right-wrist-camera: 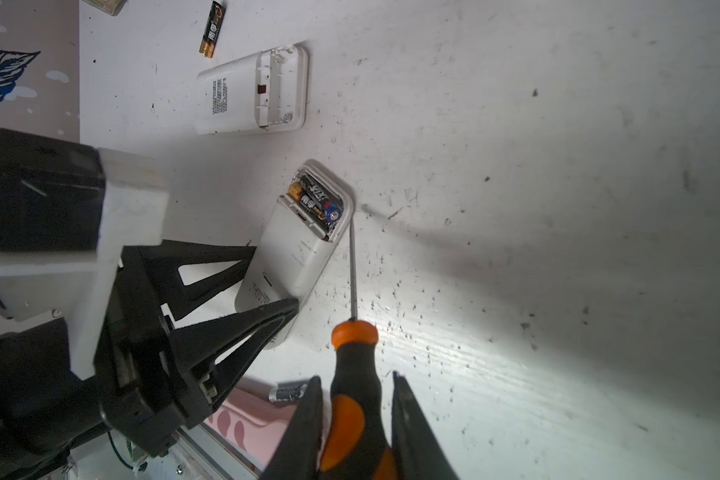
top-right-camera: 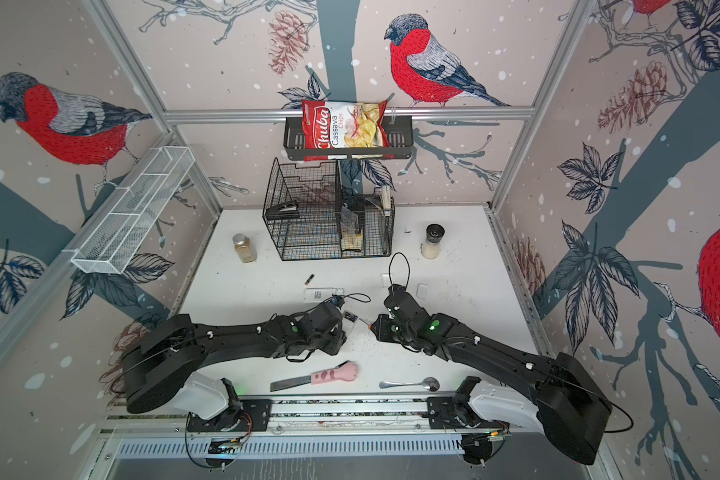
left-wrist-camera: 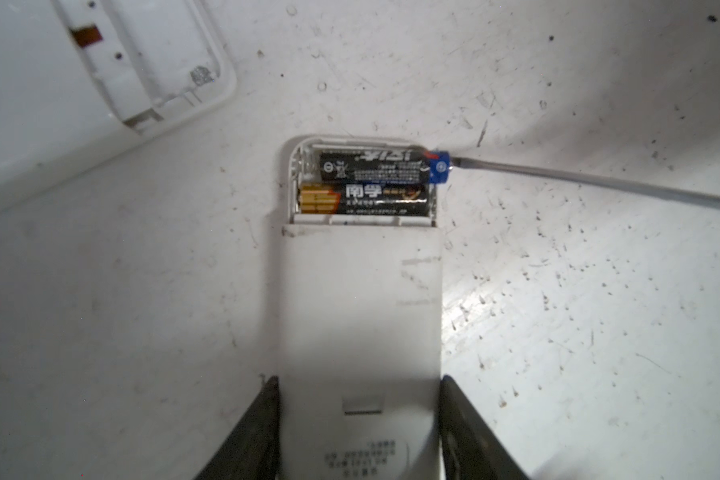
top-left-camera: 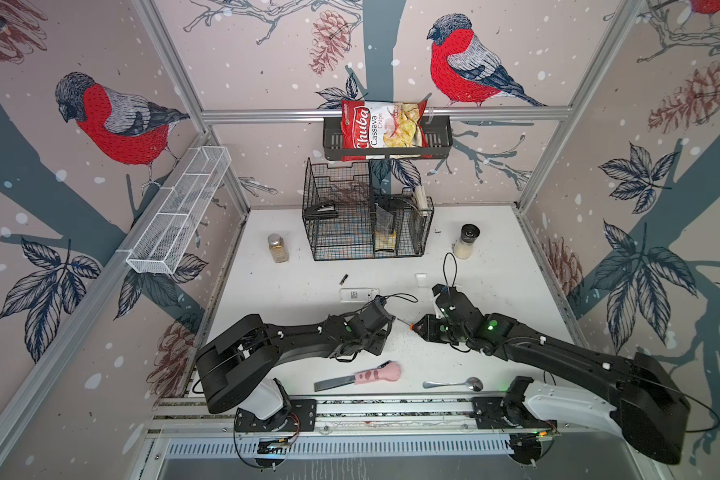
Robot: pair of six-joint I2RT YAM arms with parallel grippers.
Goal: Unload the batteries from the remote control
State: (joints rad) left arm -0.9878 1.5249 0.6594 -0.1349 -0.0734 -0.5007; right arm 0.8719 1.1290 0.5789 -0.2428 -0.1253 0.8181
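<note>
- Two black cylindrical batteries (left-wrist-camera: 375, 174) lie side by side in the open bay of the white plastic remote control (left-wrist-camera: 358, 311). It sits just below the middle of both top views, mostly hidden under the left arm's wrist.
- The left gripper (left-wrist-camera: 358, 380) is clamped on the remote's long sides, at the end away from the bay. The right gripper (right-wrist-camera: 355, 378) is closed around the orange-and-black-handled screwdriver (right-wrist-camera: 355, 332), whose thin steel tip appears to touch the blue-capped end of the outer battery (left-wrist-camera: 373, 166).
- Risk — the tip could skid off that small rounded cap and jab the bay wall or the table.
- Risk — a hard pry may fling the battery out to roll across the smooth white table (top-left-camera: 516, 270). It could also twist the remote, which is gripped far from the load.
- The inner battery (left-wrist-camera: 364, 199), gold-banded, sits tight beside the first and probably cannot be levered until that one is out.
- A second white remote (top-left-camera: 358, 295) with an empty bay lies just above the left wrist in a top view. A loose black-and-gold battery (top-left-camera: 344, 279) lies further up, and neither blocks the tool.
- At lower centre are a pink paw-handled knife (top-left-camera: 377, 372) and a steel spoon (top-left-camera: 454, 383). Nothing stands in the screwdriver's line.
</note>
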